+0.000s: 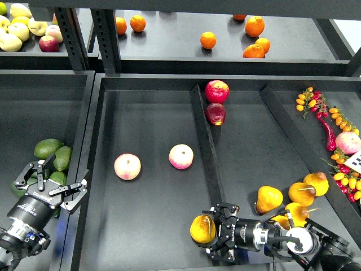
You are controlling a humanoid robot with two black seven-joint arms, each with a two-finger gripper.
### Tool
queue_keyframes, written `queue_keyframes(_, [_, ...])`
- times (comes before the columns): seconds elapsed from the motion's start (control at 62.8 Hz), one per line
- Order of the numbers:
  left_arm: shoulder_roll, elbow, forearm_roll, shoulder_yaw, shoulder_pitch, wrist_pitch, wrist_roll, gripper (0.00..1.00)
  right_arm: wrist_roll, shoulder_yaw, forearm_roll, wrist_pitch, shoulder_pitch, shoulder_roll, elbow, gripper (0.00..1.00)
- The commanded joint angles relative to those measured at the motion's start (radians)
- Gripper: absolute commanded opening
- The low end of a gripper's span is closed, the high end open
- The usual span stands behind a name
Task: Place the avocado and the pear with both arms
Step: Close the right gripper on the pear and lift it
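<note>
My right gripper (213,230) comes in from the lower right and is open around the pear (202,228), yellow-orange with a reddish-brown blush, which is at the front of the tray just left of the pear pile. My left gripper (51,184) is open over the pile of green avocados (48,148) in the left bin, its fingers (74,195) spread around one of them (57,178). A darker green avocado (18,189) shows partly under the gripper's left side. I cannot tell whether the fingers touch any avocado.
Two pink-cream round fruits (127,166) (181,156) lie in the middle compartment. A divider (203,147) separates it from the right one, which holds red apples (216,91) and several pears (269,199). Peppers (329,132) lie at the right. Oranges (208,40) are on the back shelf.
</note>
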Motion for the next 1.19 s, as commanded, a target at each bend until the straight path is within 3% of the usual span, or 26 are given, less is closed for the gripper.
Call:
queue_keyframes(0.0, [0.0, 0.0, 0.002, 0.001, 0.0, 0.0, 0.0, 0.99, 0.0, 0.003, 0.002, 0.0, -0.003, 0.004, -0.004, 0.67])
queue_keyframes(0.366, [0.0, 0.0, 0.002, 0.001, 0.007, 0.0, 0.0, 0.99, 0.0, 0.006, 0.051, 0.0, -0.006, 0.001, -0.003, 0.42])
queue_keyframes(0.637, [0.0, 0.001, 0.002, 0.001, 0.014, 0.0, 0.0, 0.99, 0.0, 0.006, 0.089, 0.0, -0.003, -0.002, 0.011, 0.39])
queue_keyframes(0.876, [0.0, 0.003, 0.007, 0.001, 0.019, 0.0, 0.0, 0.99, 0.0, 0.009, 0.146, 0.0, -0.006, -0.013, 0.034, 0.26])
queue_keyframes(1.178, [0.0, 0.004, 0.007, 0.001, 0.02, 0.0, 0.0, 0.99, 0.0, 0.072, 0.194, 0.0, 0.021, -0.054, 0.104, 0.25])
